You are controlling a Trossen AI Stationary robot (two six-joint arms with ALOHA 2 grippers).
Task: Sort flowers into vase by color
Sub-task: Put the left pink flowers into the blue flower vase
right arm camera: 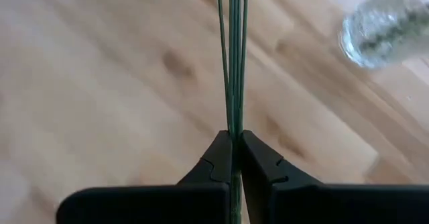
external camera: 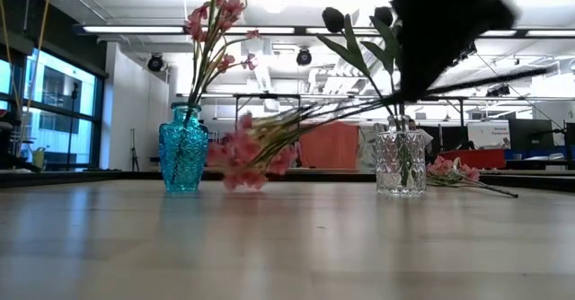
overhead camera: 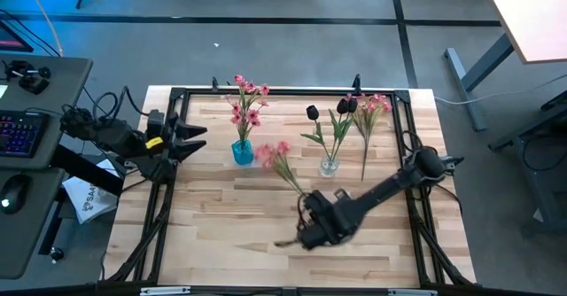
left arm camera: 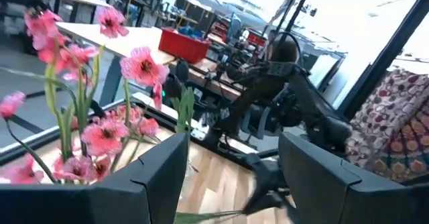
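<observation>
Wooden table [overhead camera: 221, 216] has bare room at 7 o'clock | my right gripper [overhead camera: 307, 234] pinches pink spray [overhead camera: 276, 158] by stems [right arm camera: 233, 63], long axis toward 11 o'clock, blossoms beside blue vase [overhead camera: 243, 151] | clear vase [overhead camera: 329, 165] holds dark tulips [overhead camera: 312, 112] | my left gripper [overhead camera: 197, 139] spread at left edge

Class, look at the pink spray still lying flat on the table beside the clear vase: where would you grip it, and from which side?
Grip the loose pink spray on its bare green stem, below the blossoms, coming straight down from above. It lies flat, so the thin stem sits clear of the clear vase, and the blossoms would crush.
</observation>
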